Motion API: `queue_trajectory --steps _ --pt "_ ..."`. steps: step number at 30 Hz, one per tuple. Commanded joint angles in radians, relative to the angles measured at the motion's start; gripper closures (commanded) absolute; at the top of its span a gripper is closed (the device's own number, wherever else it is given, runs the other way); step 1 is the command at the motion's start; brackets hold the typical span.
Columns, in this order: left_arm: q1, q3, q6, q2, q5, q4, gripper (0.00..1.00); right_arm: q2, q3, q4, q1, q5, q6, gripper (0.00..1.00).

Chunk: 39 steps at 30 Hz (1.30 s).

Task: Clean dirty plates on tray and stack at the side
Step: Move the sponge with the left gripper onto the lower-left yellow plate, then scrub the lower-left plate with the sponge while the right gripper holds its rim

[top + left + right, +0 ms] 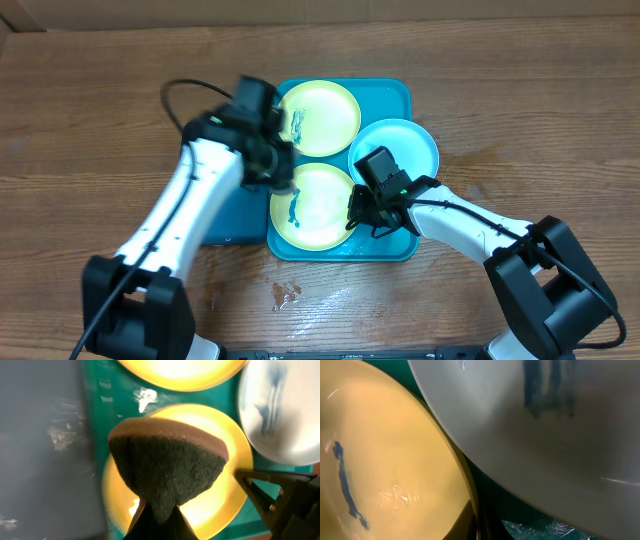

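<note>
Step in hand: scrubbing. The left gripper [155, 521] pinches a scouring sponge [167, 470] over the near yellow-green plate [318, 212], blue-smeared, on the tray [398, 96]. The right gripper [362, 218] clamps the plate's right rim. Next move, as judged: press the sponge down and wipe the smear.

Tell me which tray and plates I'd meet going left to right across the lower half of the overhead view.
First the small dark tray → the near yellow-green plate → the teal plate.
</note>
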Motion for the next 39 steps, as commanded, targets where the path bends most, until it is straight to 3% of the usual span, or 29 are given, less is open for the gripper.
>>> queue_trajectory --steps 1,7,19,27,29,35,39 --pt "-0.068 -0.107 -0.113 0.014 0.027 0.089 0.96 0.034 -0.013 -0.030 0.000 0.043 0.005 0.96" --pt "-0.131 -0.194 -0.161 0.127 0.039 0.245 0.96 0.034 -0.013 -0.030 0.000 0.040 0.004 0.96" --pt "-0.056 -0.176 -0.103 0.224 -0.283 0.158 0.96 0.034 -0.013 -0.036 0.000 0.016 0.004 0.96" --pt "-0.036 -0.175 -0.055 0.224 -0.388 0.132 0.96 0.034 -0.013 -0.038 0.000 0.016 0.004 0.96" --pt "-0.037 -0.176 -0.051 0.224 -0.328 0.152 0.96 0.034 -0.013 -0.038 0.000 0.016 0.004 0.96" --pt "-0.048 -0.177 0.087 0.235 0.145 0.288 0.96 0.034 -0.013 -0.038 0.000 0.016 0.004 0.96" --pt "-0.079 -0.177 0.156 0.263 0.256 0.324 0.96 0.034 -0.013 -0.039 0.000 0.016 0.004 0.96"
